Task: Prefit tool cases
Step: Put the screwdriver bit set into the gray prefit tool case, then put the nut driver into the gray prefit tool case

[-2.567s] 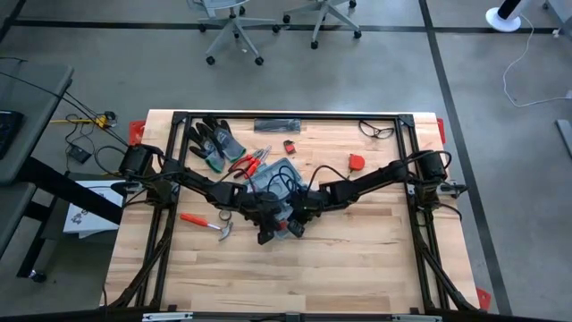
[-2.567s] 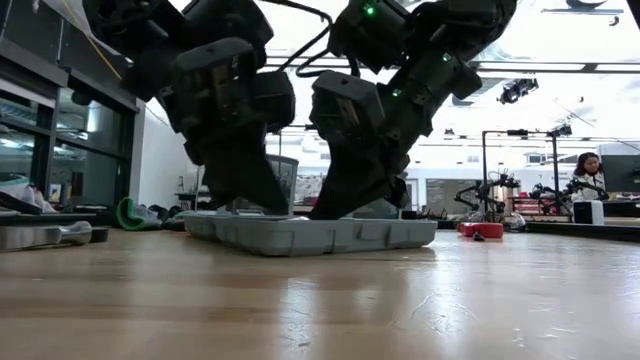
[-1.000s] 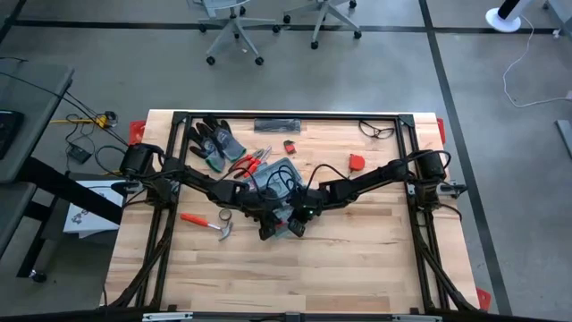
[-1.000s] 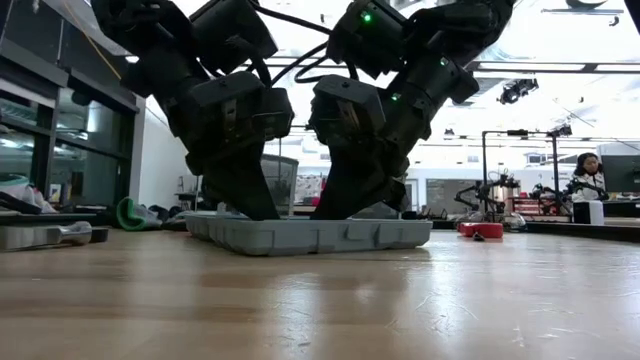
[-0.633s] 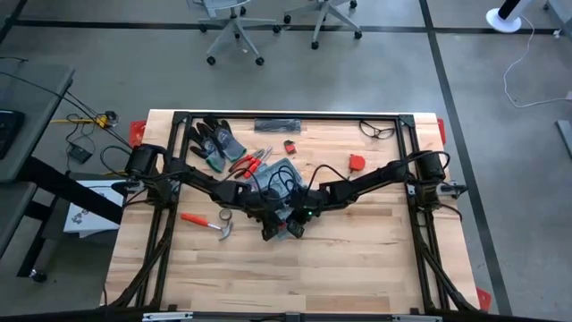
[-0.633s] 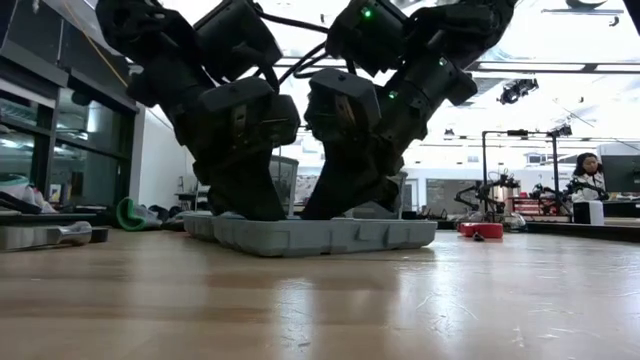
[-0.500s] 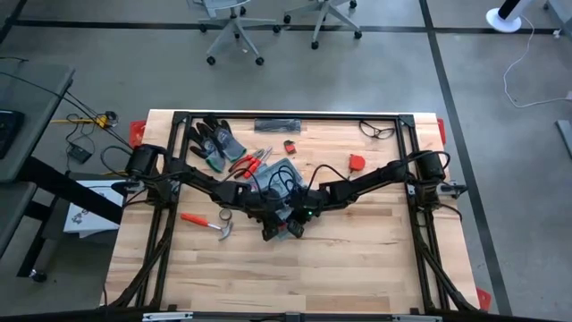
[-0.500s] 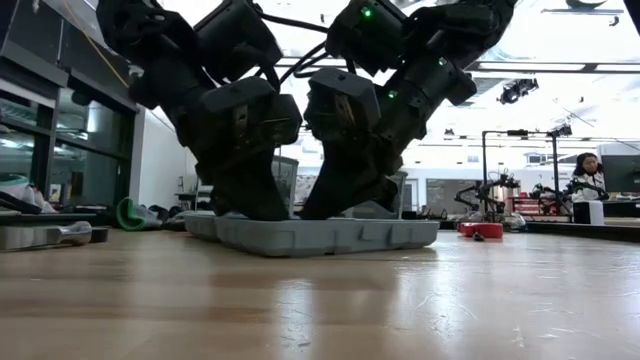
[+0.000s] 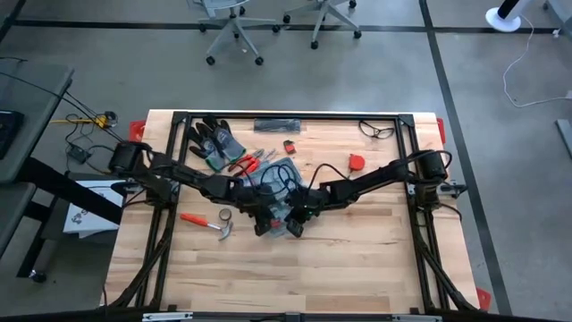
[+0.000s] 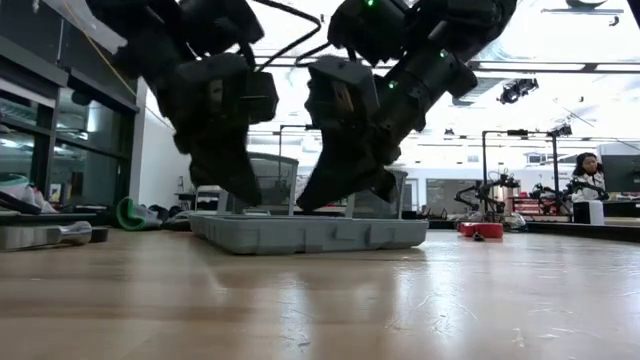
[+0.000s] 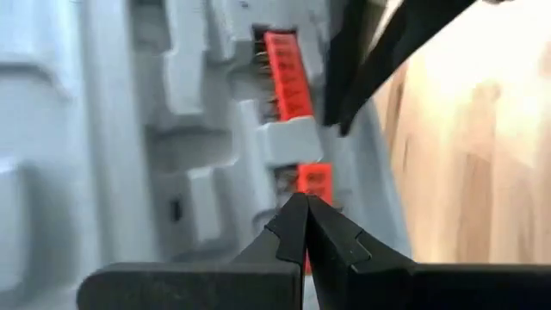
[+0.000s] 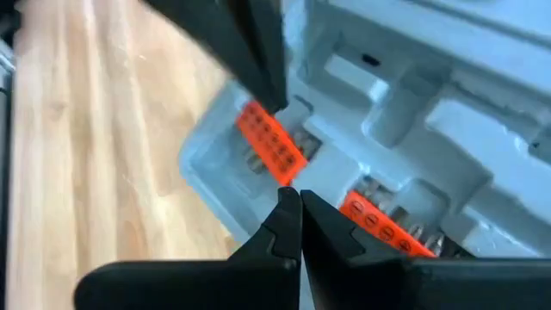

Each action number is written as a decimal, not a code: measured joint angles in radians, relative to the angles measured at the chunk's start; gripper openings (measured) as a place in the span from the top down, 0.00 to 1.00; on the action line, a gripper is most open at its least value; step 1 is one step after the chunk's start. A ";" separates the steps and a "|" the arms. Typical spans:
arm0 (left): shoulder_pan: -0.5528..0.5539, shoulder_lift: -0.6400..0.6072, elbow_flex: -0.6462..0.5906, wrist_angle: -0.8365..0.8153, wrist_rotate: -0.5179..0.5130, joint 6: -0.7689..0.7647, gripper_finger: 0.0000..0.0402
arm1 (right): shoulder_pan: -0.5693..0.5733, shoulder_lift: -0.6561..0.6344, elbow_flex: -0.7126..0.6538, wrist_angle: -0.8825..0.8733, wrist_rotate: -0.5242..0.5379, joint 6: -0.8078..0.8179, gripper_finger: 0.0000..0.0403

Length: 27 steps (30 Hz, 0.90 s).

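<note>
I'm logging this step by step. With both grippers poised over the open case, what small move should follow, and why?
Probably lower the left gripper to press the nearer orange bit holder down. Both jaws are shut and empty over the tool case, and the right gripper hovers between the two orange bit holders. Whether they sit fully in their recesses is unclear.

Table's (image 9: 357, 259) pretty cluttered: gloves (image 9: 214, 140), red pliers (image 9: 246, 163), hammer (image 9: 207, 224), tape roll (image 9: 223, 216), safety glasses (image 9: 377, 131), and a red tape measure (image 9: 357, 162).
</note>
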 joint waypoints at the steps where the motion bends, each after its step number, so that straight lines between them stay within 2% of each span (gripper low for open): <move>1: -0.003 -0.014 0.000 -0.028 -0.012 0.005 1.00 | 0.000 -0.008 0.000 0.001 0.000 -0.009 1.00; 6: -0.011 -0.072 0.000 -0.118 -0.037 0.000 1.00 | -0.021 -0.049 0.000 -0.049 0.011 -0.044 1.00; 11: -0.036 -0.070 0.001 -0.187 -0.059 -0.009 1.00 | -0.053 -0.095 0.000 -0.149 0.013 -0.085 1.00; 15: -0.057 -0.070 0.001 -0.186 -0.088 -0.025 1.00 | -0.075 -0.151 0.000 -0.212 -0.036 -0.121 1.00; 21: -0.050 -0.079 0.002 -0.185 -0.259 -0.186 1.00 | -0.109 -0.238 0.000 -0.364 -0.050 -0.220 1.00; 24: -0.030 -0.079 0.003 -0.178 -0.269 -0.272 1.00 | -0.142 -0.265 0.000 -0.415 -0.050 -0.286 1.00; 27: -0.008 -0.079 0.003 -0.181 -0.236 -0.339 1.00 | -0.183 -0.273 0.001 -0.461 -0.071 -0.328 1.00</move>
